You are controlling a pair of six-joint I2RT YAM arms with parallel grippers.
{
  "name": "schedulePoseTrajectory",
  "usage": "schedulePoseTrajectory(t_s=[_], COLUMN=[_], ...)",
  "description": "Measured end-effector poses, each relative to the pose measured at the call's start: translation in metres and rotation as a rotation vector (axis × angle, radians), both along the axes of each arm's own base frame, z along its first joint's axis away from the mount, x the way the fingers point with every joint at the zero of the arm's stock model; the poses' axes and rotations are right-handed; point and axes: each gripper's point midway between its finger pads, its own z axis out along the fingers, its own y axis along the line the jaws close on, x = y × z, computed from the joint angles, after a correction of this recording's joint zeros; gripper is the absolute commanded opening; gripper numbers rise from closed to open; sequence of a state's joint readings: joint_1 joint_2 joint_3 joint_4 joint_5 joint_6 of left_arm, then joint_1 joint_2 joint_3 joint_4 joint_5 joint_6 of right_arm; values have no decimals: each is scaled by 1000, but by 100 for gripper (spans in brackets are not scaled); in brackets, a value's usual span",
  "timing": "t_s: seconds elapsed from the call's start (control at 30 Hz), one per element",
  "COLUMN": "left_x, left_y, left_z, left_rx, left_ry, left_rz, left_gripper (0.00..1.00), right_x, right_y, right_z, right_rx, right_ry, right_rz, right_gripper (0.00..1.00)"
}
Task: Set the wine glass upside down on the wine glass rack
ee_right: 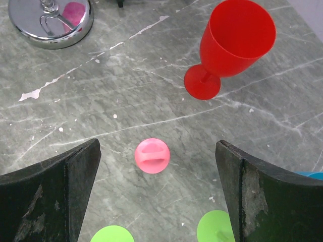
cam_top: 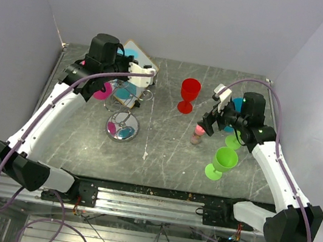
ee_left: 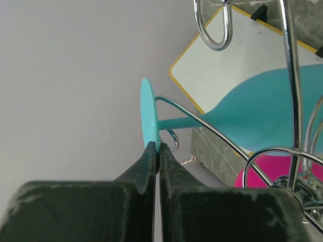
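Note:
My left gripper (ee_left: pixel 157 151) is shut on the edge of the round foot of a teal wine glass (ee_left: pixel 262 108). The glass lies sideways in the wrist view, its stem along a curled arm of the silver wire rack (ee_left: pixel 292 75). From above, the teal glass (cam_top: pixel 127 88) hangs among the rack's arms over the shiny disc base (cam_top: pixel 122 128), with my left gripper (cam_top: pixel 144 75) beside it. A pink glass (ee_left: pixel 262 171) hangs on the rack too. My right gripper (ee_right: pixel 157 146) is open and empty above a small pink object (ee_right: pixel 152 156).
A red wine glass (cam_top: pixel 189 93) stands at mid table, also in the right wrist view (ee_right: pixel 234 40). Two green glasses (cam_top: pixel 224 161) and a blue one (cam_top: pixel 237 103) stand near my right arm. A white-faced board (cam_top: pixel 138 53) leans behind the rack.

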State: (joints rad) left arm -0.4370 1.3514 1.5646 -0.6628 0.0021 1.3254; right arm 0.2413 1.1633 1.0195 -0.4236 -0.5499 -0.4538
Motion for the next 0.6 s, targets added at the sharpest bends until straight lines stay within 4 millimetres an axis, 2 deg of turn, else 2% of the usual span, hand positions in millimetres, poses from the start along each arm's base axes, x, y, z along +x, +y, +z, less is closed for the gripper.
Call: schedulePoseTrajectory(t_s=[0.6], left_x=[19], left_y=[-7], left_z=[12], left_rx=[-97], left_ry=[-48], left_rz=[51], left_gripper=[7], right_x=[3], right_y=[0], right_z=[-8], right_rx=[-10], right_ry=[20], right_rz=[4], right_gripper=[96])
